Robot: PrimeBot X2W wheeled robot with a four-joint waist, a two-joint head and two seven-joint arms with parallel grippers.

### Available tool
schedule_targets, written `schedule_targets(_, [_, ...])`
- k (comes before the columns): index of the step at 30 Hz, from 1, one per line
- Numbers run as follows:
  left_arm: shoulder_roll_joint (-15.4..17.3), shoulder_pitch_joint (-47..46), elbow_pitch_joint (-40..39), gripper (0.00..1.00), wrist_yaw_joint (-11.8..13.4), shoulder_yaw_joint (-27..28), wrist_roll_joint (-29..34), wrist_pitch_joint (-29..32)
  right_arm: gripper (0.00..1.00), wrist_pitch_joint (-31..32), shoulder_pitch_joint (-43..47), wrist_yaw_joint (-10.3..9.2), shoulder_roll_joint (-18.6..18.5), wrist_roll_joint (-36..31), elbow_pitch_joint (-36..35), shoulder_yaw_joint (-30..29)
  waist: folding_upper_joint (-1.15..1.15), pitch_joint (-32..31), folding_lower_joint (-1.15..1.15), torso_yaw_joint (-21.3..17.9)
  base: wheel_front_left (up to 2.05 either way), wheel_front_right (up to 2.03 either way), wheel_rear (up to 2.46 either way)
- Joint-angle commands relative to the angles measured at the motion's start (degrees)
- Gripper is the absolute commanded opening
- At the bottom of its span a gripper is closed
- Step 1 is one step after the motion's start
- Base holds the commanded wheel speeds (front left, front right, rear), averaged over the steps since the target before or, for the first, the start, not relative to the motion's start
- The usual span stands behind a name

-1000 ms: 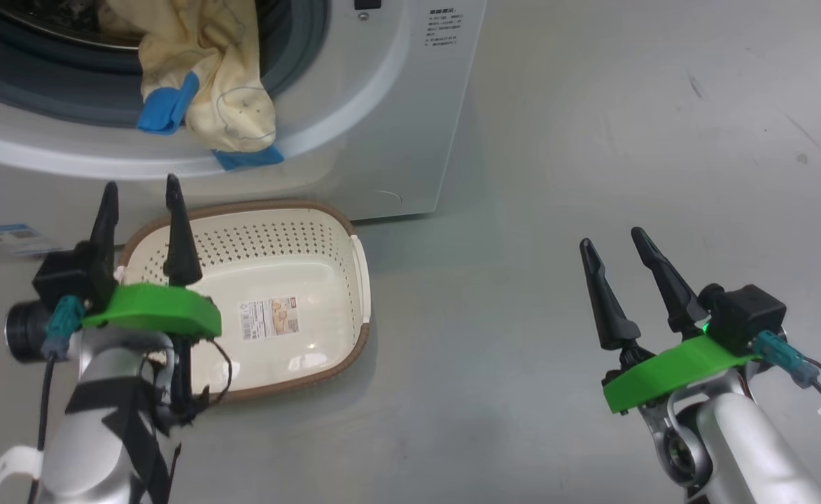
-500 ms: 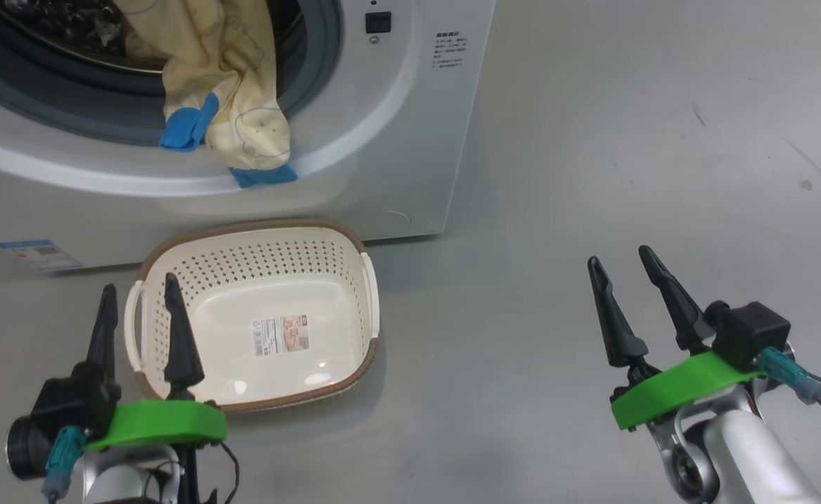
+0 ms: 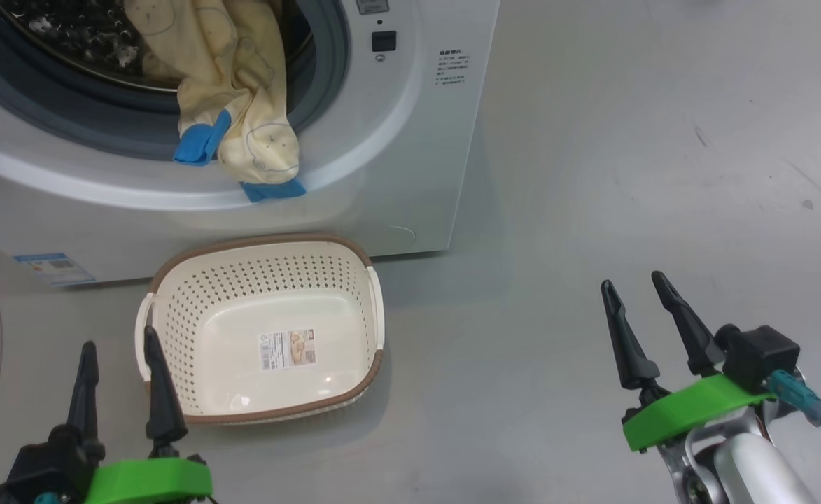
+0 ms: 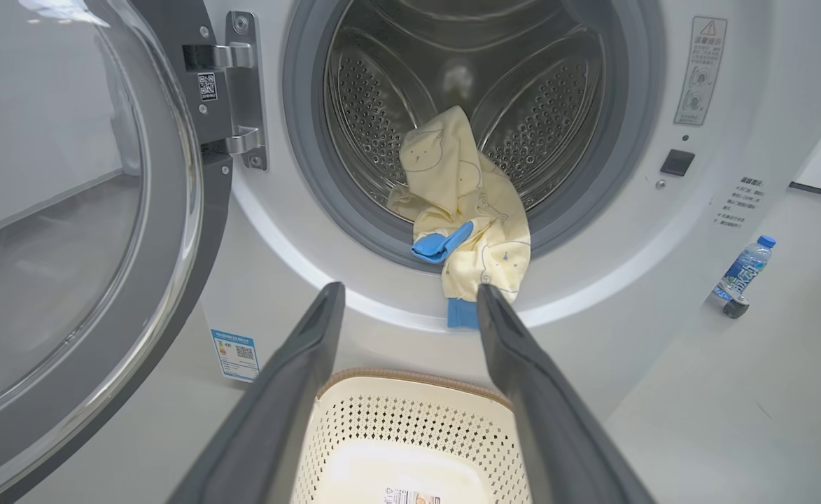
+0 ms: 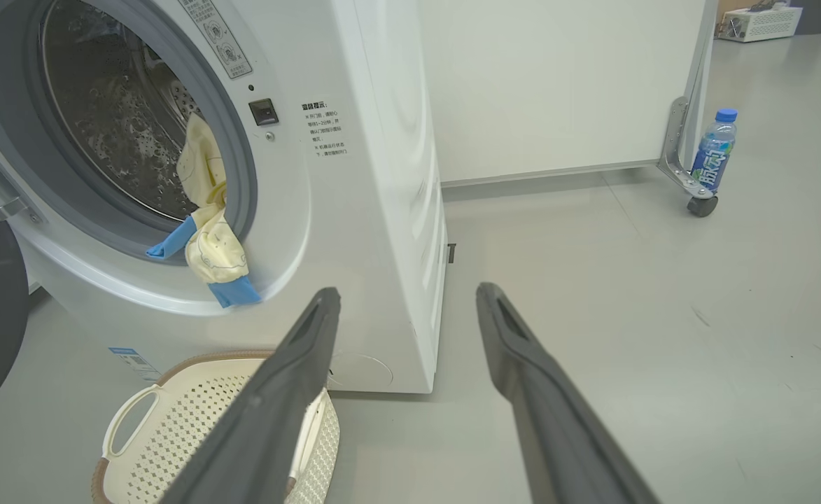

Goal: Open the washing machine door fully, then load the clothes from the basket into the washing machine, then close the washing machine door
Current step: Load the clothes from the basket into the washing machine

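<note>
Near the washing machine, bottle — clothes draped over gasket

Showing pale yellow, bear outlines and blue trim on the clothes; showing dot-perforated cream, brown-rimmed, on the basket.

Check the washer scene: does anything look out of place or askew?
The clothes hang half out of the washing machine, draped over its grey gasket, a blue cuff dangling down the white front. The door would likely trap them.
</note>
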Motion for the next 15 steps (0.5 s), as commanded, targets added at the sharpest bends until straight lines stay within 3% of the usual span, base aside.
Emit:
schedule_targets(1, [0.2, -0.1, -2.5, 1.00, 0.7, 1.8, -0.3, -0.4, 1.00, -0.4, 0.3, -0.16, -0.7, -0.3, -1.8, 0.5, 0.00, -0.2, 0.00, 0.1, 0.00, 0.00, 0.00])
schedule_targets(15, [0.2, 1.0, -4.4, 1.00, 1.0, 1.5, -0.1, -0.4, 1.00, -0.4, 1.4, -0.16, -0.4, -0.4, -1.8, -0.1, 0.00, -0.4, 0.00, -0.3, 0.00, 0.00, 0.00])
